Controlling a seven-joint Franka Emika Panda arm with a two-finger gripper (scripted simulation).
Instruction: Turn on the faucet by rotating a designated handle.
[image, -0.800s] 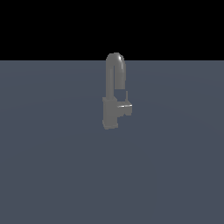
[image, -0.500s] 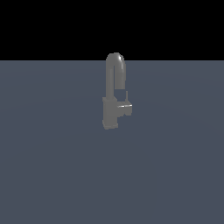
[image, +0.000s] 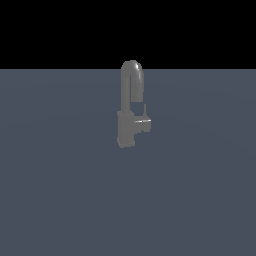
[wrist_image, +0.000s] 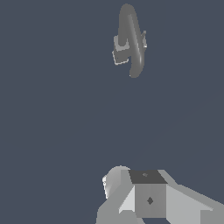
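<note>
Change since the earlier frames: nothing visible in the exterior view; the faucet (image: 131, 107) sits in the same place with the same pose, and the handle (image: 142, 121) points the same way as it did 0.8 s and 0.5 s ago

Faucet: a small dull grey tap standing alone on the flat blue-grey floor (image: 60, 200), its gooseneck spout (image: 132, 80) arching up from a blocky base (image: 125, 131)

Handle: a short stub jutting from the faucet's base toward the exterior view's right, with a thin lever rod (image: 145, 110) standing upright at its end, just beside the spout's down-turned tip

Wrist view: the faucet (wrist_image: 130, 40) appears from above, well apart from the arm's end; the spout runs over the base, and a pale bit beside the spout may be the handle, too small to be sure

Progress: judged from these pictures, the turning has not begun; the lever stands upright and nothing touches the handle

Left to do: reach the faucet, bring the tool against the lever rod, then rotate the handle about its stub

Gripper: not in the exterior view at all; only grey and white blocky parts of the hand body (wrist_image: 148, 197) show at the edge of the wrist view, and no fingertips are visible

Gripper opening: cannot tell, since the fingers are out of frame

Gripper contact: it holds nothing and touches nothing that shows; it is well apart from the faucet
</note>
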